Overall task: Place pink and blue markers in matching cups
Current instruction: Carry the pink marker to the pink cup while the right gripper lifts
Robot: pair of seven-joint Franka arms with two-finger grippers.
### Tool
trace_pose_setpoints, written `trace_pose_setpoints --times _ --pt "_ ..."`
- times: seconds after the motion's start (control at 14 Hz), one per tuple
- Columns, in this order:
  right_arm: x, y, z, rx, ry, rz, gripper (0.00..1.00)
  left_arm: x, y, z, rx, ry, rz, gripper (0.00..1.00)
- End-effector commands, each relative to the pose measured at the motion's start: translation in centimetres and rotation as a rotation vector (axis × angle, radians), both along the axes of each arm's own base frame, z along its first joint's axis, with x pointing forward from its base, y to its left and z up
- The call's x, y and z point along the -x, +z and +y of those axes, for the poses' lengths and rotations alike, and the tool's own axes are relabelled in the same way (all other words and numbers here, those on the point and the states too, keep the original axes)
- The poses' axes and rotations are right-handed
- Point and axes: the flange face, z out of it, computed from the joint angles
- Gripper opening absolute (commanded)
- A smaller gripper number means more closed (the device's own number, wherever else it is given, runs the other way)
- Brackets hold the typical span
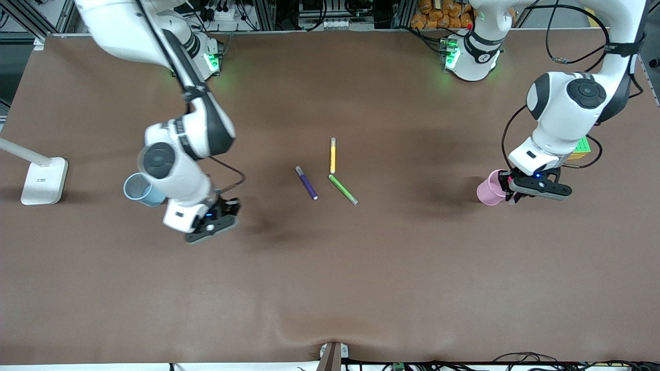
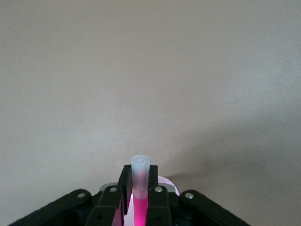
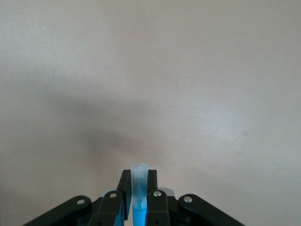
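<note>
My left gripper [image 1: 536, 188] is shut on the pink marker [image 2: 140, 197] and holds it upright, greyish cap up, in the left wrist view. It is at the rim of the pale pink cup [image 1: 490, 188], whose rim also shows just under the fingers in the left wrist view [image 2: 167, 181]. My right gripper [image 1: 213, 222] is shut on the blue marker [image 3: 139, 214], upright with its cap up. It is over bare table beside the light blue cup [image 1: 138, 188], which the right arm partly hides. Only a bit of the pink marker shows in the front view.
A dark purple pen [image 1: 306, 182], a yellow pen [image 1: 333, 155] and a green pen [image 1: 343, 189] lie at the table's middle. A white lamp base [image 1: 44, 180] stands at the right arm's end. A green box [image 1: 582, 147] is partly hidden by the left arm.
</note>
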Motion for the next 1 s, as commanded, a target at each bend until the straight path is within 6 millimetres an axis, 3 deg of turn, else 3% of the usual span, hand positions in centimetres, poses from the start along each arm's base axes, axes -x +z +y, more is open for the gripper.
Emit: trace_pose_setpoints --times 0.0,0.43,0.71,0.79,0.86,0.93 --pt "-0.1 1.6 -3.2 -0.107 0.106 0.018 0.00 1.0 -0.3 0.8 0.005 0.021 -0.028 0.00" --pt "-0.8 3.8 -14.7 -0.384 0.367 0.038 0.00 0.7 -2.2 1.0 0.022 0.023 -0.029 0.00" --pt "-0.2 3.9 -20.1 -0.507 0.538 -0.030 0.00 0.6 -2.9 0.9 0.032 0.024 -0.041 0.00" --pt "0.1 3.7 -21.3 -0.543 0.577 -0.041 0.00 0.5 -2.8 1.0 0.033 0.025 -0.044 0.22" --pt "0.7 3.7 -22.1 -0.599 0.609 -0.047 0.00 0.5 -3.1 0.9 0.033 0.024 -0.040 0.76" --pt "1.2 3.7 -23.1 -0.642 0.632 -0.049 0.00 0.3 -3.2 0.9 0.036 0.025 -0.038 1.00"
